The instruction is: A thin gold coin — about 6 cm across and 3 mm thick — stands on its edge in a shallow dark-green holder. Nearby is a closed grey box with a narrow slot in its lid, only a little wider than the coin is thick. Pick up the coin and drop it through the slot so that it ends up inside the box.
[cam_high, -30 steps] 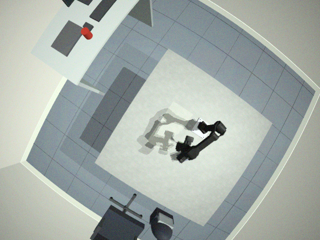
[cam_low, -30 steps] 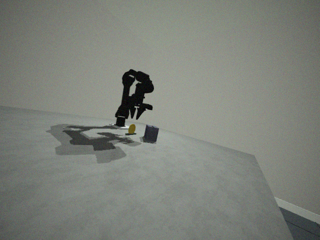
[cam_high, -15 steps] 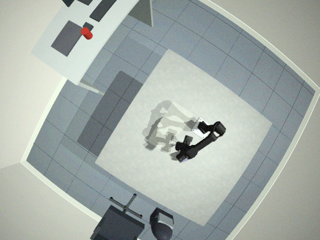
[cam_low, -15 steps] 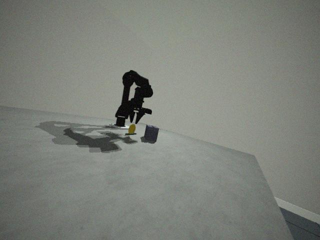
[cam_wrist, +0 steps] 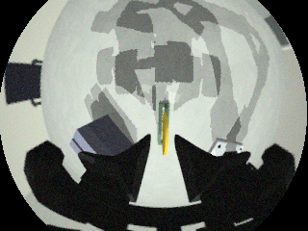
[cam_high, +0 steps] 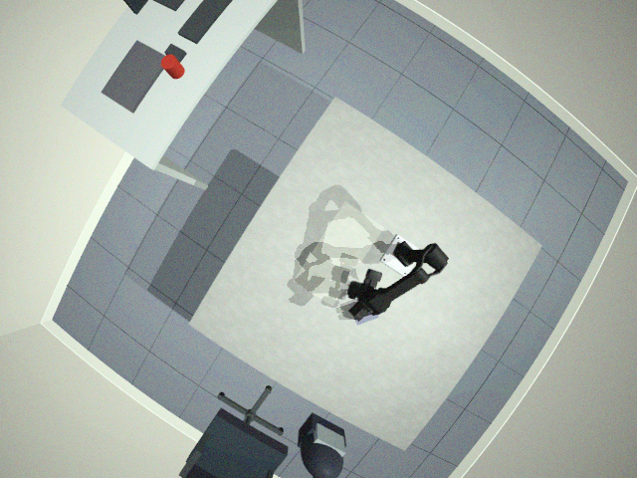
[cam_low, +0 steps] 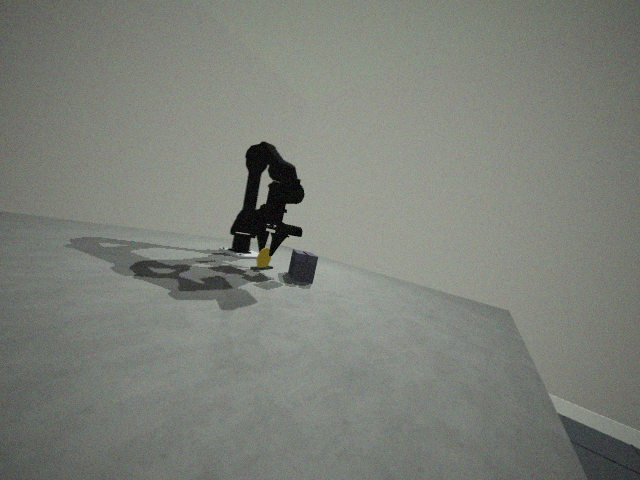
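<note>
Wrist view: gripper (cam_wrist: 162, 148) is straddling the coin (cam_wrist: 165, 130), jaws released; misaligned clenching risks toppling it.

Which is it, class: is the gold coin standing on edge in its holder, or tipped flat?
Standing on edge. The wrist view shows the coin edge-on as a thin vertical line in its green holder, between the open gripper fingers, untouched.

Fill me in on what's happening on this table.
A black robot arm is reaching down over a gold coin that stands on edge in its dark-green holder. Its claw is part-open, with one finger on each side of the coin, and grips nothing yet. The grey box it should drop the coin into sits beside the coin, untouched, and the coin is not lifted.
</note>
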Controlling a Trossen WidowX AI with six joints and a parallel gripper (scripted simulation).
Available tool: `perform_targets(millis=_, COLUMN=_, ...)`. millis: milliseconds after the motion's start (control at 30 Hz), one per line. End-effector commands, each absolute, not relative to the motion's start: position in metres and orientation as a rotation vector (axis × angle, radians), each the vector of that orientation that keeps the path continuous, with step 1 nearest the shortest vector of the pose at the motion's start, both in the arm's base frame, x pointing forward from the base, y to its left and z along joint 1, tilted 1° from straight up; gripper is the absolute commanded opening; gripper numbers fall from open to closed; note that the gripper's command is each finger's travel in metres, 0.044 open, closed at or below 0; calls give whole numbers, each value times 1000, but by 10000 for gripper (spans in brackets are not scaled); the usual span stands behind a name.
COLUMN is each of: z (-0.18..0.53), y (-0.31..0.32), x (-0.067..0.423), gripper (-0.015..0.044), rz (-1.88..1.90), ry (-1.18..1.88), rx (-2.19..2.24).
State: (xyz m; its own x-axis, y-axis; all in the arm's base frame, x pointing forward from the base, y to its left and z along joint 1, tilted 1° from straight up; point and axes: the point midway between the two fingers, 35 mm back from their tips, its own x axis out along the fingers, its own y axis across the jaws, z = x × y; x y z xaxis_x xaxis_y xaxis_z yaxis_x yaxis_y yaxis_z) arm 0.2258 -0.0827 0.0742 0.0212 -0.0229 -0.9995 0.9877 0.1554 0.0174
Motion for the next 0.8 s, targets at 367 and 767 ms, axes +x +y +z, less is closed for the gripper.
perform_targets(millis=367, z=49, y=-82, x=224, gripper=161, rz=-1088, ry=1260, rx=1084)
perform_targets(millis=767, z=39, y=-82, x=223, gripper=56, rz=-1088, ry=1260, rx=1084)
